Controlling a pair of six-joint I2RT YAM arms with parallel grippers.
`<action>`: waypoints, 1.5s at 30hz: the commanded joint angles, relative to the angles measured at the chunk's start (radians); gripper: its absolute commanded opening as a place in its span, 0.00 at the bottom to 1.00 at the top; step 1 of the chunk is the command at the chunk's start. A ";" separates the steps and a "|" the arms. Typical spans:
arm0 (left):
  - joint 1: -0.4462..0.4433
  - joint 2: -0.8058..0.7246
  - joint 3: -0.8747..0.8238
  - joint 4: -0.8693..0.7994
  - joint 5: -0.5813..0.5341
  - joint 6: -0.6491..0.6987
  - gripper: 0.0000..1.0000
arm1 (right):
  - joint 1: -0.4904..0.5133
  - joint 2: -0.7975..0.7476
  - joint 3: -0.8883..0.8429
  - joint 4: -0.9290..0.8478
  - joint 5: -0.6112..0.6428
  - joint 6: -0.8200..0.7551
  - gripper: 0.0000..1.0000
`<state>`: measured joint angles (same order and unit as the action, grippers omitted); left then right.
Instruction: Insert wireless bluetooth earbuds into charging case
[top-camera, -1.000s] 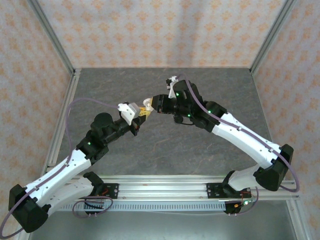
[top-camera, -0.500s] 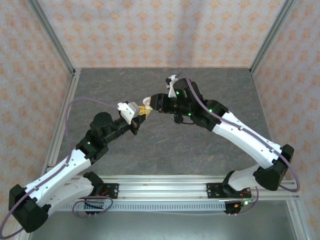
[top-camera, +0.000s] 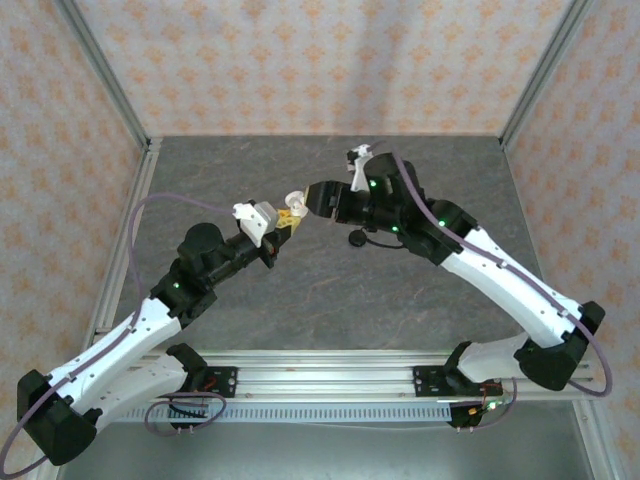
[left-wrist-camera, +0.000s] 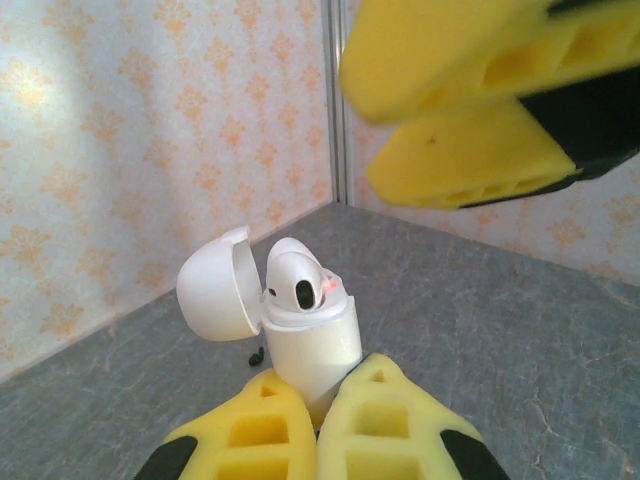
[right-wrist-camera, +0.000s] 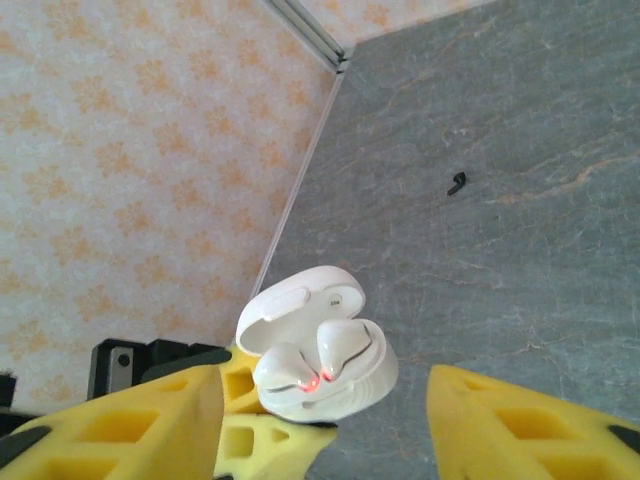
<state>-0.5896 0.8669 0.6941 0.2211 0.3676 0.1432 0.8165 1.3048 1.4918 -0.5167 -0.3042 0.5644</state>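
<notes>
The charging case was held up by the left claw, over the middle of the grey table. The two yellow fingers of this claw were pressed on the lower part of the case from both sides, so the claw was pinching it. The case stood nearly upright, and its lid was swung open to the side.

In the right wrist view both earbuds sat next to each other in the open case, and a small red light glowed at each of them. In the left wrist view one earbud showed above the rim, with a red light beside it.

The right claw was spread. Its two yellow fingers stood wide apart, on either side of the case, and did not touch it. From the left wrist camera the same fingers hung above and to the right of the case.

In the top view the left claw and the right claw came close together, with the white case between their tips.

A small black speck lay on the table, well apart from the case, toward the patterned wall.
</notes>
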 joint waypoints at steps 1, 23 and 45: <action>-0.006 -0.005 0.050 0.048 0.039 -0.028 0.00 | -0.058 -0.046 -0.036 0.036 -0.104 0.082 0.62; -0.007 0.033 0.155 0.069 0.159 -0.098 0.00 | -0.083 -0.042 -0.185 0.414 -0.352 0.283 0.64; -0.007 0.072 0.215 0.014 0.185 -0.135 0.11 | -0.083 -0.068 -0.277 0.556 -0.317 0.320 0.22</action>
<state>-0.5884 0.9302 0.8627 0.2134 0.4919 0.0227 0.7212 1.2514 1.2358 -0.0120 -0.6155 0.8829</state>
